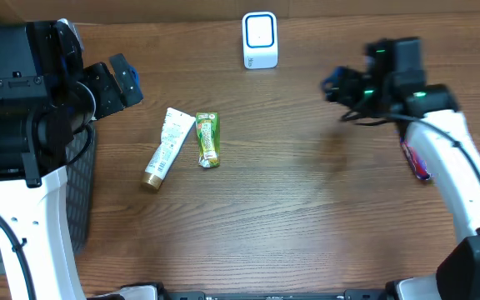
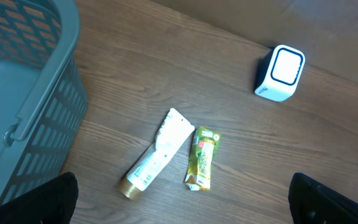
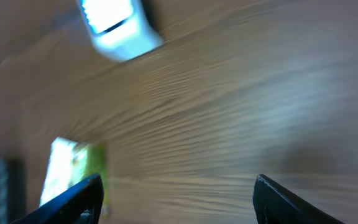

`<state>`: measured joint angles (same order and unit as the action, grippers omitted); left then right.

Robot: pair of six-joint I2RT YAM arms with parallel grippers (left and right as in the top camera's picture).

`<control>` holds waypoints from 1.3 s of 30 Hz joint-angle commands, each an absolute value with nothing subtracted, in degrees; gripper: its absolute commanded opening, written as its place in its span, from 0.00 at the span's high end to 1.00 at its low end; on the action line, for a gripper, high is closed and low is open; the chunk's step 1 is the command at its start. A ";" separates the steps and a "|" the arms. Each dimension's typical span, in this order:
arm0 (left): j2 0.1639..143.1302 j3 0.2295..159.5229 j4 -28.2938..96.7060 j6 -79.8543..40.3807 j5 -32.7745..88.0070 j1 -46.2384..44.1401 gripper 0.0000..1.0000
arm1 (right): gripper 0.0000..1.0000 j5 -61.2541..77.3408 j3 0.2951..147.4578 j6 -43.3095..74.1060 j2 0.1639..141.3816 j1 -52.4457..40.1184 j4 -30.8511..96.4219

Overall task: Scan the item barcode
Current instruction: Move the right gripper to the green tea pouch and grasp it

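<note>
Two robot arms hang over a wooden table point(image 1: 307, 217), and neither holds anything. The left gripper point(image 1: 119, 83) has its jaws spread wide. The right gripper point(image 1: 333, 87) shows its fingers point(image 3: 79, 199) well apart too, with only bare wood between them.

One white tube point(image 2: 157, 155) with a gold cap and one green sachet point(image 2: 202, 158) lie side by side, just ahead of and below the left gripper. They are so close that I cannot tell whether they touch. One white, blue-faced barcode scanner point(image 1: 259, 40) stands beyond them, ahead of the right gripper and off to one side. One grey slatted basket point(image 2: 36, 93) sits right beside the left gripper. One purple packet point(image 1: 417, 164) lies partly hidden under the right arm.

The likeliest slip, as I judge it, is a pinch that catches both tube and sachet, since they lie so close together. Both lie flat, so the jaws could skid over them and push them away. A barcode turned away from the scanner would not read. A careless swing could also topple the scanner.
</note>
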<state>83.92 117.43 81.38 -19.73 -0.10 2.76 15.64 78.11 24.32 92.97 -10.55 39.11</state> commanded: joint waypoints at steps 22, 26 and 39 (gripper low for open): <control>84.09 118.17 81.25 -19.27 -0.58 2.98 0.00 | 0.18 11.07 79.46 23.97 113.36 -41.10 18.90; 84.09 118.17 81.25 -19.27 -0.58 2.98 0.00 | 0.18 8.78 79.46 23.97 117.30 -42.50 14.83; 84.09 118.17 81.23 -19.29 -0.58 2.98 0.00 | 0.29 8.99 79.46 26.37 120.75 -43.64 8.56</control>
<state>83.92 117.43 81.41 -19.73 -0.10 2.76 9.54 78.46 25.41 120.31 -42.87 9.02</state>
